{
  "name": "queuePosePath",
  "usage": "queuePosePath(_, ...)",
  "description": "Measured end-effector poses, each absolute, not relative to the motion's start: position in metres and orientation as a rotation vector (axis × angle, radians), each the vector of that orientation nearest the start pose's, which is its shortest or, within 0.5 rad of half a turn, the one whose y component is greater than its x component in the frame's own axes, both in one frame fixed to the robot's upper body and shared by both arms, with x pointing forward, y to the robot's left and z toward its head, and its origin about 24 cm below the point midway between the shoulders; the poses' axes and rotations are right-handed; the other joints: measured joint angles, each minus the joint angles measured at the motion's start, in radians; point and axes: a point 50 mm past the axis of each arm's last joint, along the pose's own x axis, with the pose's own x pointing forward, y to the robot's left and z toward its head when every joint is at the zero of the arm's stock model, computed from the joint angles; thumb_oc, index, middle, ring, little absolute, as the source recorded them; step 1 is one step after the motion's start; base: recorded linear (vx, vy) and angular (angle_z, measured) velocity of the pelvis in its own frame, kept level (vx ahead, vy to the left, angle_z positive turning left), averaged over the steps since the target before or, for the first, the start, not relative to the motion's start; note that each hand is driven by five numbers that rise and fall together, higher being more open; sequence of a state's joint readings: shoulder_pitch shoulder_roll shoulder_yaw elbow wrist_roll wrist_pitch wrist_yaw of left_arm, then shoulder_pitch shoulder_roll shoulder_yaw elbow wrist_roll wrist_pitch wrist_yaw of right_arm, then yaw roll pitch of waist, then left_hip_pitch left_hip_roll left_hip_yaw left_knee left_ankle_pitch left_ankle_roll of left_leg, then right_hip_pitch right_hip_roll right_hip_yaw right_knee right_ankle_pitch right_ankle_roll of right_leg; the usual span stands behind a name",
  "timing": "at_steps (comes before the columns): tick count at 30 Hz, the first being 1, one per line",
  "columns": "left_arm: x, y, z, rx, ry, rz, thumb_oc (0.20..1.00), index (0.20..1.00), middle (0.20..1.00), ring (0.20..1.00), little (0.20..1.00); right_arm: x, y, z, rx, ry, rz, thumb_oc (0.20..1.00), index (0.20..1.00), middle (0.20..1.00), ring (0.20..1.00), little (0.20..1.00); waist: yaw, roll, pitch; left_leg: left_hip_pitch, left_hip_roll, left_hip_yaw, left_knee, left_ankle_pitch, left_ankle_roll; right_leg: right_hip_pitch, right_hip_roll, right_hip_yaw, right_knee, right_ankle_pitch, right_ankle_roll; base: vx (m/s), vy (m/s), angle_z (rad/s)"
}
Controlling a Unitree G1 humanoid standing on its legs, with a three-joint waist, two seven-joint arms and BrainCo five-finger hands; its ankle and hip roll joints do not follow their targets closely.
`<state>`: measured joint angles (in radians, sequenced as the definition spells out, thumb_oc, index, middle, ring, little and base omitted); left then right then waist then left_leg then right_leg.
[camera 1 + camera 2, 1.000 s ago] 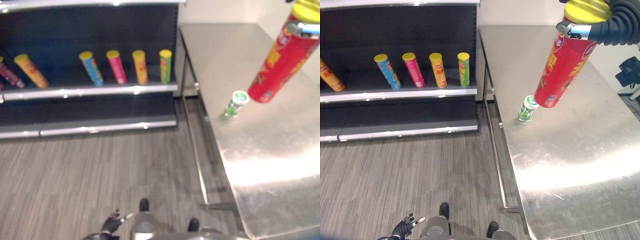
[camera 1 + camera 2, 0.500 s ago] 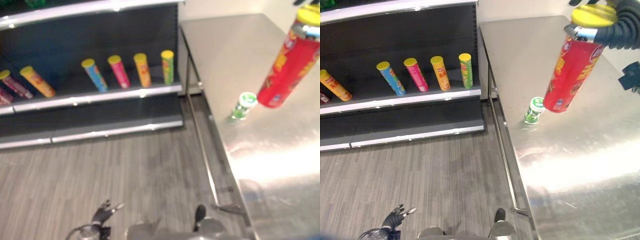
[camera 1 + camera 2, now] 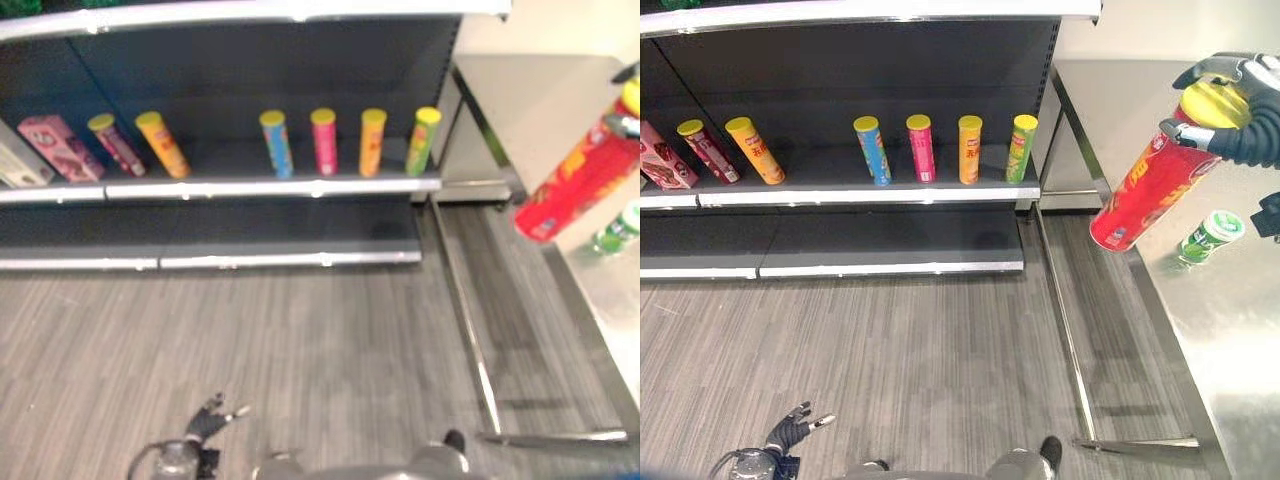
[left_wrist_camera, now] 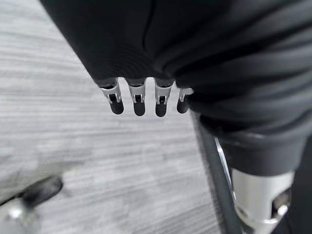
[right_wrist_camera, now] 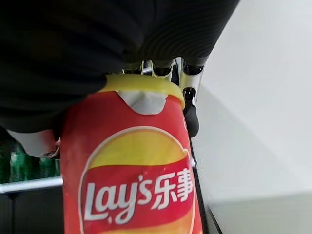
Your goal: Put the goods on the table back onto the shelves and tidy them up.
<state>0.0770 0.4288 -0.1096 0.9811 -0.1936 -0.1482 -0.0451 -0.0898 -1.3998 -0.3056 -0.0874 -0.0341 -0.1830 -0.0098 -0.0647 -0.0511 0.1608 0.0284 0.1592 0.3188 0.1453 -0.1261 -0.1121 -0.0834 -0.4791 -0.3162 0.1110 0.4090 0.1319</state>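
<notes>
Beside the counter (image 3: 1230, 330) edge, red can (image 3: 1145, 190) swung nearer the shelf (image 3: 870, 190), right hand (image 3: 1240, 110) fingers (image 3: 1205, 72) curled over its yellow lid, left hand (image 3: 790, 432) fingers loosely spread

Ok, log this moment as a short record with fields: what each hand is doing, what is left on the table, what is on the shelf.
right hand: curled round the top of the red can, held tilted in the air by the table's edge
left hand: low over the floor, fingers relaxed, holding nothing
table: one small green bottle
shelf: row of slim cans with yellow lids, pink box at the far left
</notes>
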Motion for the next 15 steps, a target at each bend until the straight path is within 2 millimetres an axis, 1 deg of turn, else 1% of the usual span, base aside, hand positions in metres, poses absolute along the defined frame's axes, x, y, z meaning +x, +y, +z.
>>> queuePosePath(1,0.124,0.297,-0.116,0.275,0.899,0.157,1.0,1.0,1.0,1.0,1.0,0.241,-0.301,0.307,-1.442,-0.528,-0.113,0.2,0.2,0.2,0.2,0.2,-0.003,-0.004,0.002,0.008,0.005,0.021,-0.007,0.007,0.013,-0.015,-0.002,0.001,0.017,0.038,-0.045,-0.1,0.528,-0.18)
queuePosePath(2,0.123,0.304,-0.114,0.291,0.909,0.171,1.0,1.0,1.0,1.0,1.0,0.245,-0.297,0.308,-1.428,-0.548,-0.103,0.2,0.2,0.2,0.2,0.2,0.002,-0.005,0.007,0.006,0.002,0.024,0.006,-0.001,0.025,-0.035,0.016,-0.011,0.074,0.057,-0.067,-0.09,0.555,-0.1)
queuePosePath(3,0.126,0.308,-0.112,0.3,0.909,0.181,1.0,1.0,1.0,1.0,1.0,0.252,-0.292,0.31,-1.416,-0.567,-0.092,0.2,0.2,0.2,0.2,0.2,0.0,-0.006,0.016,-0.003,0.019,0.037,0.032,-0.009,0.037,-0.06,0.015,-0.007,0.123,0.073,-0.086,-0.03,0.201,-0.04)
queuePosePath(4,0.127,0.308,-0.112,0.296,0.909,0.187,1.0,1.0,1.0,1.0,1.0,0.253,-0.289,0.312,-1.426,-0.575,-0.084,0.2,0.2,0.2,0.2,0.2,-0.003,0.012,0.018,-0.001,0.039,0.046,0.009,-0.015,0.042,-0.087,0.029,-0.009,0.193,-0.005,-0.025,-0.05,0.31,-0.1)
queuePosePath(5,0.128,0.317,-0.108,0.28,0.895,0.247,1.0,1.0,1.0,1.0,1.0,0.26,-0.281,0.314,-1.438,-0.588,-0.052,0.2,0.2,0.2,0.2,0.2,0.002,0.013,0.028,0.023,0.065,0.048,-0.029,0.018,0.042,-0.179,0.105,-0.018,0.505,-0.29,0.077,-0.02,0.098,-0.13)
queuePosePath(6,0.128,0.318,-0.107,0.273,0.885,0.261,1.0,1.0,1.0,1.0,1.0,0.261,-0.277,0.315,-1.457,-0.595,-0.029,0.2,0.2,0.2,0.2,0.2,0.015,0.007,0.027,0.035,0.067,0.049,-0.061,0.038,0.035,-0.188,0.16,-0.034,0.574,-0.372,0.081,-0.05,0.142,-0.17)
queuePosePath(7,0.126,0.322,-0.105,0.279,0.882,0.275,1.0,1.0,1.0,1.0,1.0,0.262,-0.272,0.318,-1.477,-0.607,-0.011,0.2,0.2,0.2,0.2,0.2,0.022,-0.01,0.026,0.047,0.067,0.051,-0.092,0.057,0.029,-0.184,0.214,-0.05,0.603,-0.434,0.095,-0.06,0.06,0.08)
queuePosePath(8,0.123,0.326,-0.103,0.284,0.886,0.287,1.0,1.0,1.0,1.0,1.0,0.259,-0.265,0.328,-1.509,-0.647,0.001,0.2,0.2,0.2,0.2,0.2,0.029,-0.055,0.024,0.053,0.038,0.047,-0.122,0.08,0.021,-0.147,0.28,-0.094,0.54,-0.527,0.017,-0.12,0.08,-0.19)
queuePosePath(9,0.118,0.318,-0.11,0.254,0.909,0.275,1.0,1.0,1.0,1.0,1.0,0.26,-0.254,0.343,-1.503,-0.72,-0.006,0.2,0.2,0.2,0.2,0.2,0.056,-0.077,0.016,0.062,0.02,0.057,-0.127,0.086,0.024,-0.043,0.336,-0.115,0.323,-0.572,-0.056,-0.05,0.06,-0.3)
queuePosePath(10,0.114,0.314,-0.114,0.241,0.927,0.272,1.0,1.0,1.0,1.0,1.0,0.259,-0.25,0.349,-1.506,-0.749,-0.004,0.2,0.2,0.2,0.2,0.2,0.066,-0.077,0.017,0.059,0.018,0.057,-0.126,0.094,0.029,0.004,0.362,-0.101,0.213,-0.569,-0.059,-0.07,0.057,-0.7)
queuePosePath(11,0.104,0.31,-0.12,0.22,0.958,0.279,1.0,1.0,1.0,1.0,1.0,0.259,-0.242,0.36,-1.492,-0.803,-0.01,0.2,0.2,0.2,0.2,0.2,0.094,-0.073,0.015,0.058,0.016,0.052,-0.127,0.095,0.028,0.05,0.396,-0.09,0.073,-0.538,-0.109,-0.04,0.037,-0.76)
queuePosePath(12,0.099,0.309,-0.122,0.203,0.971,0.293,1.0,1.0,1.0,1.0,1.0,0.264,-0.236,0.363,-1.487,-0.819,-0.001,0.2,0.2,0.2,0.2,0.2,0.116,-0.08,0.018,0.03,0.029,0.052,-0.076,0.086,0.026,0.08,0.414,-0.062,-0.025,-0.471,-0.13,-0.09,0.025,-0.83)
queuePosePath(13,0.098,0.308,-0.123,0.191,0.967,0.305,1.0,1.0,1.0,1.0,1.0,0.266,-0.232,0.362,-1.494,-0.818,0.016,0.2,0.2,0.2,0.2,0.2,0.137,-0.109,0.017,-0.006,-0.007,0.044,-0.087,0.06,0.033,0.088,0.397,-0.029,-0.096,-0.434,-0.13,-0.05,0.027,-0.7)
queuePosePath(14,0.1,0.305,-0.124,0.181,0.963,0.299,1.0,1.0,1.0,1.0,1.0,0.267,-0.23,0.364,-1.495,-0.827,0.018,0.2,0.2,0.2,0.2,0.2,0.142,-0.11,0.02,-0.017,-0.025,0.045,-0.123,0.072,0.031,0.086,0.396,-0.022,-0.115,-0.414,-0.127,-0.14,0.07,-0.39)
queuePosePath(15,0.101,0.296,-0.127,0.155,0.96,0.29,1.0,1.0,1.0,1.0,1.0,0.268,-0.23,0.365,-1.491,-0.831,0.019,0.2,0.2,0.2,0.2,0.2,0.146,-0.077,0.025,-0.036,-0.038,0.032,-0.167,0.131,0.019,0.088,0.413,-0.024,-0.124,-0.407,-0.124,-0.13,0.057,-0.28)
